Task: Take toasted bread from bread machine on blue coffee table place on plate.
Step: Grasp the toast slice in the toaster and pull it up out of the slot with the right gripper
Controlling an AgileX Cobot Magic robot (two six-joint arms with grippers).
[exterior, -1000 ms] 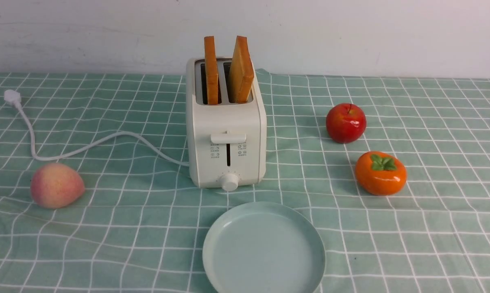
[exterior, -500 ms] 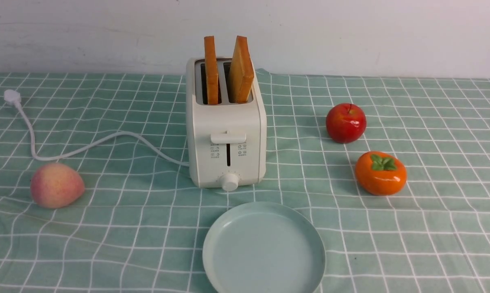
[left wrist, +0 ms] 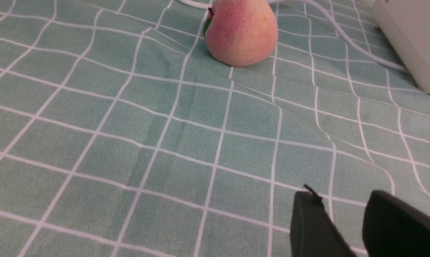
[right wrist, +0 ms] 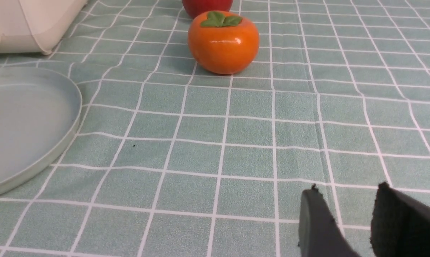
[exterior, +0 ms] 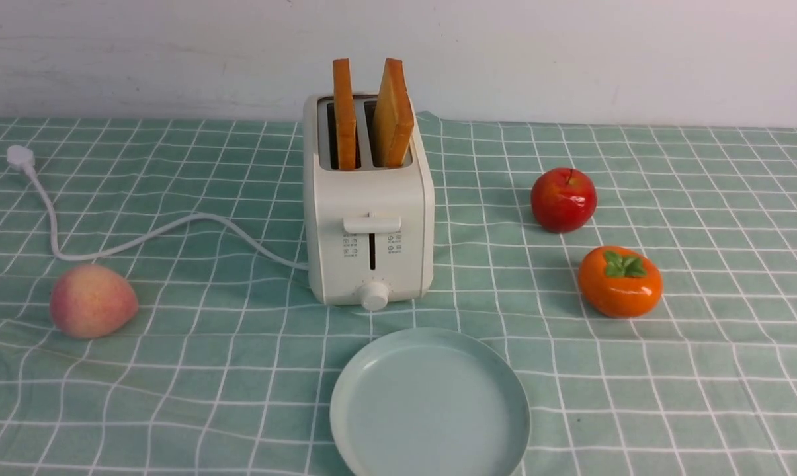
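Two slices of toasted bread stand upright in the slots of the cream-white bread machine at the middle of the blue coffee table. The right slice leans a little. The pale blue-green plate lies bare in front of the bread machine and shows in the right wrist view. Neither gripper shows in the front view. My left gripper hovers low over the cloth, jaws a little apart, holding nothing. My right gripper does the same beside the plate.
A peach lies at the left, also in the left wrist view. The white power cord runs left from the bread machine. A red apple and an orange persimmon sit at the right.
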